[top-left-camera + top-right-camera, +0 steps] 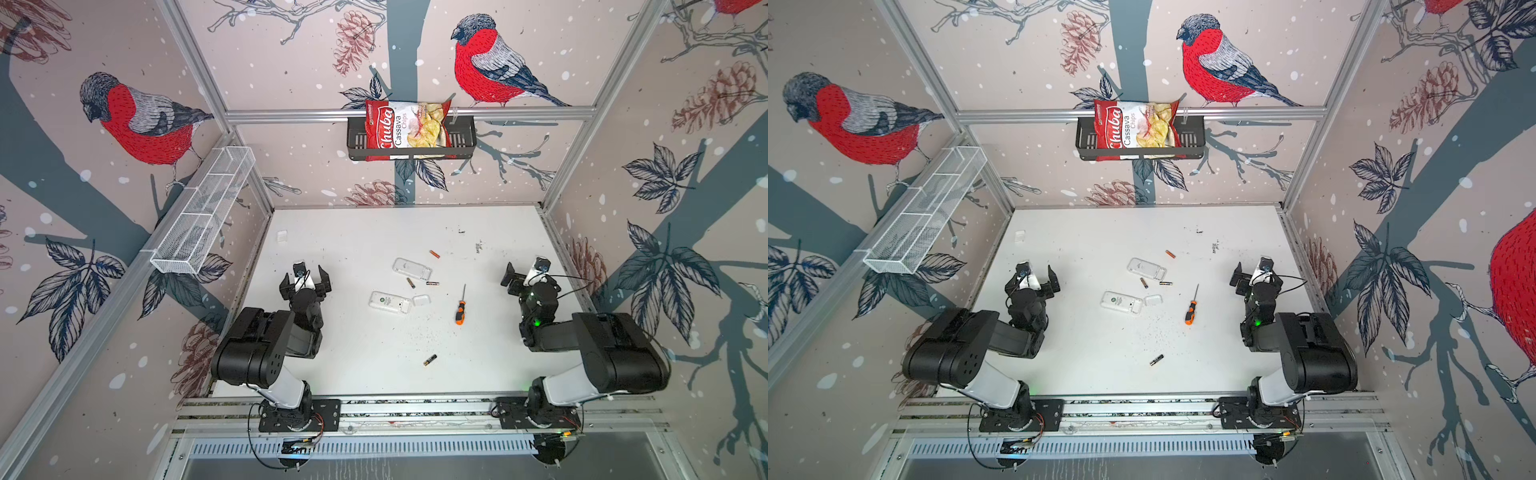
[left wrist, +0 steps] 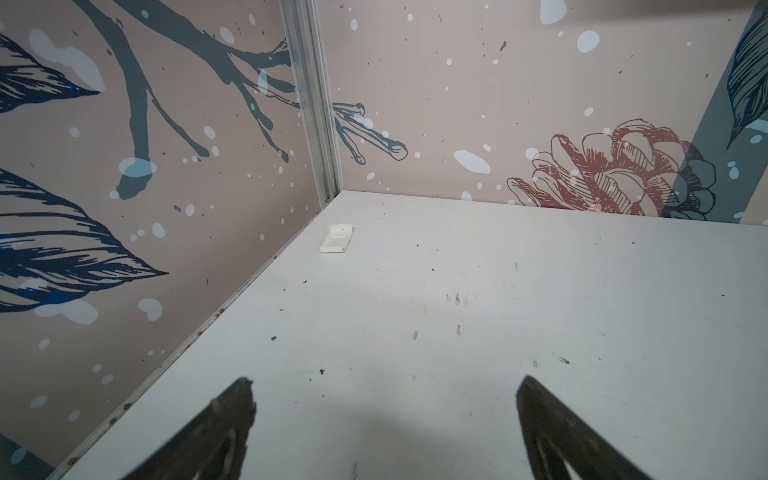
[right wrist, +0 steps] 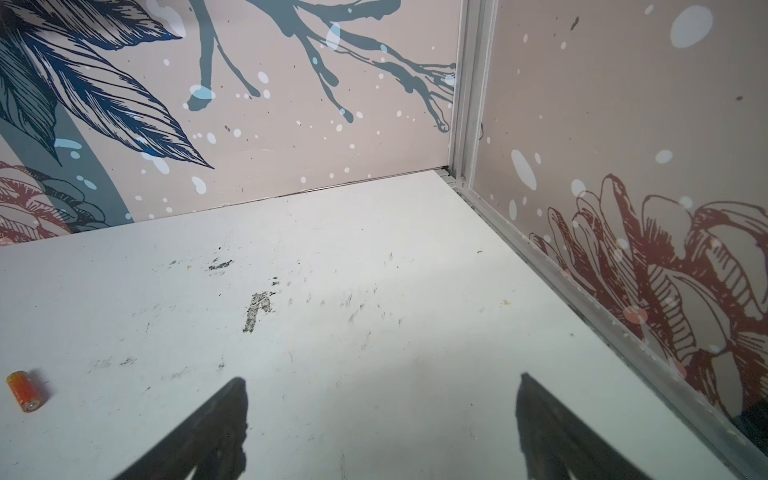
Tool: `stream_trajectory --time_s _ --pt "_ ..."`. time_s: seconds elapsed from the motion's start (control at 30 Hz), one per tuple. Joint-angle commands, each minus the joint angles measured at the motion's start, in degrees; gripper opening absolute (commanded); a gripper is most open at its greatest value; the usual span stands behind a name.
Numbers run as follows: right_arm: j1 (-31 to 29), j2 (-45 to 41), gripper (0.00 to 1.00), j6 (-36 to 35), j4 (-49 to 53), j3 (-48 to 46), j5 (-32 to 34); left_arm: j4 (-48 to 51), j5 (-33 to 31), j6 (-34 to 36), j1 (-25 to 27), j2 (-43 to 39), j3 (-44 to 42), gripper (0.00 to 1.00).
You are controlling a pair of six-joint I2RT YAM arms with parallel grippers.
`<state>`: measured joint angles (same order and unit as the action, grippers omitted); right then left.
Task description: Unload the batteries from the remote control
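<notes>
With four batteries (image 1: pixel 430 360) loose around both remotes (image 1: pixel 390 302) at the table (image 1: pixel 365 357) centre, and your left gripper (image 2: pixel 385 381) and right gripper (image 3: pixel 381 378) spread open, empty, near opposite side edges, you needed only confirm both compartments (image 1: pixel 404 306) looked bare.

Your left gripper (image 1: pixel 305 276) sits at the left of the scene, jaws spread wide with nothing between them. Your left arm (image 1: pixel 257 345) is folded, elbow near, wrist aimed toward the far side. Your right gripper (image 1: pixel 525 272) mirrors it at the right, jaws equally wide and empty, on your right arm (image 1: pixel 615 353), folded the same way. The two grippers are well apart.
</notes>
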<state>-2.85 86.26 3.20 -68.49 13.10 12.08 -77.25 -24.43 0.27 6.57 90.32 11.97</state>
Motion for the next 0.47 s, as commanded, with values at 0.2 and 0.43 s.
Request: stream_trajectory --time_s 0.2,0.43 --pt "0.2 0.0 1.0 0.5 -0.3 0.4 -0.6 -1.3 0.8 -0.3 -0.4 -0.1 0.5 0.97" --pt "0.2 -0.1 0.99 0.5 -0.4 0.3 -0.6 -1.3 1.0 -0.3 -0.5 -0.2 0.3 0.97"
